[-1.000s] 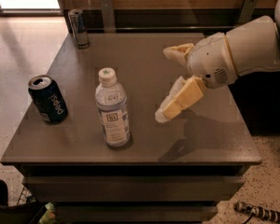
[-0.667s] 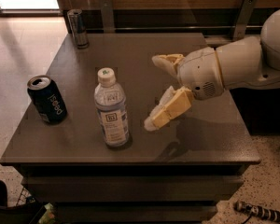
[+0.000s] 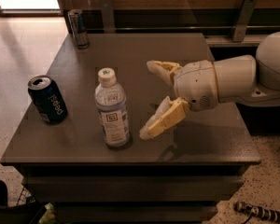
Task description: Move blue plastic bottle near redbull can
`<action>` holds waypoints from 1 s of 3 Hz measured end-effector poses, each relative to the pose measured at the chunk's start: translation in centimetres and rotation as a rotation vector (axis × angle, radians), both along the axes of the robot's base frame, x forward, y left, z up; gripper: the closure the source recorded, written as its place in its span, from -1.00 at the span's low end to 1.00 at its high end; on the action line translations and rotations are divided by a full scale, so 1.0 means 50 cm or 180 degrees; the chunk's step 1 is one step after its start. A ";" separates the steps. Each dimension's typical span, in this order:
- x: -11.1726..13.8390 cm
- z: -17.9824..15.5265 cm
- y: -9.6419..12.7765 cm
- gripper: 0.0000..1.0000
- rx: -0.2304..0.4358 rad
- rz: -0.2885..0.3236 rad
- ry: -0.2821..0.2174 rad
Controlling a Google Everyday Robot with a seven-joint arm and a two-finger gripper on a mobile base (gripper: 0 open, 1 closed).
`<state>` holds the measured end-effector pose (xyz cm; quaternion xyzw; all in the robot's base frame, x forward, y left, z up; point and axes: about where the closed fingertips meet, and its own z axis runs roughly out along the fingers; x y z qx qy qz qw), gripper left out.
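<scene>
Leftward across the tabletop, the gripper is arriving closer to the blue plastic bottle than a second ago, while bottle and cans are sitting exactly where they were. Its two cream-coloured, wedge-shaped fingers are spreading wide, one tip pointing toward the table's far side and the other reaching down to the right of the bottle, not touching it. Behind them the smooth, white, rounded arm casing is stretching in from the right edge.

Standing upright near the front of the matte, dark grey table, the bottle is showing clear bluish ribbed plastic, a white screw cap and a white-and-blue label. At the far left corner, well apart from it, the redbull can is standing slim and tall, its silver metal catching the light. Near the left edge, the wider, dark navy Pepsi can is standing with its opened top facing up, and its logo is reading sideways.
</scene>
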<state>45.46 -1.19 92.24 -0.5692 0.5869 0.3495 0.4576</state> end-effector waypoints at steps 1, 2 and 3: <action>0.002 -0.005 0.018 -1.00 0.0104 0.0039 -0.0001; 0.006 -0.015 0.047 -1.00 0.0258 0.0102 0.0012; 0.003 -0.031 0.083 -1.00 0.0522 0.0153 0.0035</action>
